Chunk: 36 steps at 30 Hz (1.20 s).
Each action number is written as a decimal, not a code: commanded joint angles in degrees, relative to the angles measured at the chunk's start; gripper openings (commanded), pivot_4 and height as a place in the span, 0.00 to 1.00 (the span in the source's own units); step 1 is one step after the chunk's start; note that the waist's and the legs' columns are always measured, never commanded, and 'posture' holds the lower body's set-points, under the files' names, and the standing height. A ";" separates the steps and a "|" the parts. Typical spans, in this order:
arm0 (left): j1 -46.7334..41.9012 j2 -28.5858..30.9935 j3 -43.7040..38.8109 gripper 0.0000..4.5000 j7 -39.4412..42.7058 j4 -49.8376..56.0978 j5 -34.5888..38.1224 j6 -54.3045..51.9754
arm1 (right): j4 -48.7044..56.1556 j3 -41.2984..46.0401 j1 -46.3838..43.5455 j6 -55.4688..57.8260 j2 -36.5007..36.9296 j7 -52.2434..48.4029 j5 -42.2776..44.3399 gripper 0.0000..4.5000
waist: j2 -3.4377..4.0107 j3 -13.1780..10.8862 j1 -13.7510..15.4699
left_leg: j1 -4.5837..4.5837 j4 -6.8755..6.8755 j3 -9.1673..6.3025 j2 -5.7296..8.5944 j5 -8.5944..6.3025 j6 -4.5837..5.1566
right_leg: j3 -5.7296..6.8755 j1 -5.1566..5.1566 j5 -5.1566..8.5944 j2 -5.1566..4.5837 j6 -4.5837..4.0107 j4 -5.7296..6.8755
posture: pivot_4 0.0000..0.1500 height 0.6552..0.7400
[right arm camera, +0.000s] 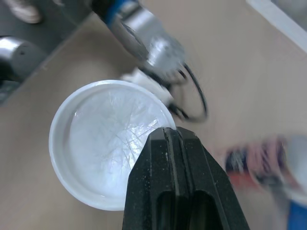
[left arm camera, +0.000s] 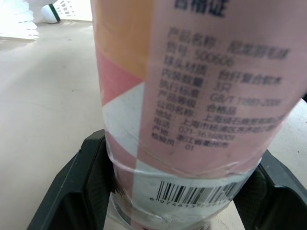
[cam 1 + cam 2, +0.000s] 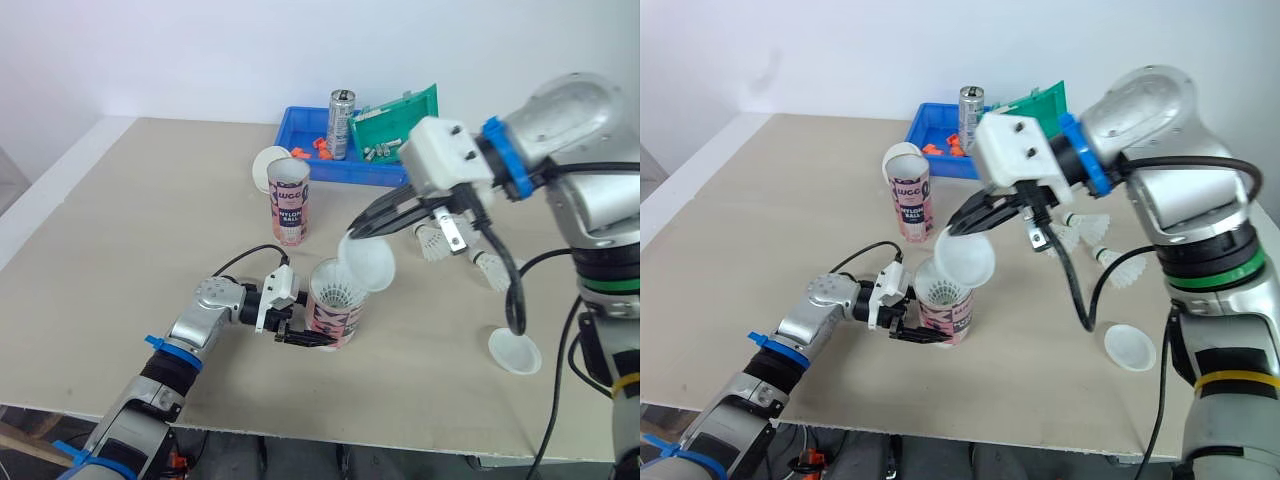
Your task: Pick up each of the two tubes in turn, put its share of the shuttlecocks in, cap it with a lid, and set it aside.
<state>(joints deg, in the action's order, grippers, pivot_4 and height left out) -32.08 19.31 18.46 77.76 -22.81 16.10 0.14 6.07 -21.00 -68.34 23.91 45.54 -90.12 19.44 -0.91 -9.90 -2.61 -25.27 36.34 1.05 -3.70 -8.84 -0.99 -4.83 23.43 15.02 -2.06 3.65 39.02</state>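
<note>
My left claw (image 3: 312, 338) is clamped round the foot of the tube (image 3: 335, 318), which stands upright on the table (image 3: 150, 220) with shuttlecocks (image 3: 338, 291) inside. My right claw (image 3: 352, 232) pinches a white lid (image 3: 368, 262), tilted just above the tube's mouth toward 1 o'clock. The second tube (image 3: 289, 202) stands at 11 o'clock.

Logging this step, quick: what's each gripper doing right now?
Left gripper: shut on the tube, near its base.
Right gripper: shut on the rim of a lid, above that tube.
</note>
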 commanded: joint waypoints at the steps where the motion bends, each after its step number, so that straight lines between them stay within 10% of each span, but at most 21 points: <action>1: 1.00 2.26 2.30 0.65 -0.72 -4.10 -5.75 -0.51 | -0.51 -2.91 -2.61 -5.52 -0.96 -2.38 -2.18 0.01 | 0.00 0.00 0.00 | 0.00 0.00 0.00 0.00 0.00 0.00 | 0.00 0.00 0.00 0.00 0.00 0.00 | 1.00 0.60; 36: 0.39 4.99 3.81 0.65 1.26 -3.86 -6.22 -4.38 | -6.86 -11.59 -9.13 -14.52 -0.93 -2.38 0.34 0.01 | -0.05 0.03 -0.10 | 0.13 -0.45 -0.04 -0.20 0.01 0.01 | -0.03 -0.01 0.09 0.29 -0.31 0.01 | 1.00 0.60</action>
<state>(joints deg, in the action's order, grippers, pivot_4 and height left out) -33.72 21.39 19.55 79.66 -21.89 16.10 -2.88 -2.34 -33.31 -76.56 9.68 43.77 -90.25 18.92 -0.96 -9.87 -2.71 -25.15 35.88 1.01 -3.90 -8.83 -0.97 -4.87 23.43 15.11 -1.76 3.34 39.03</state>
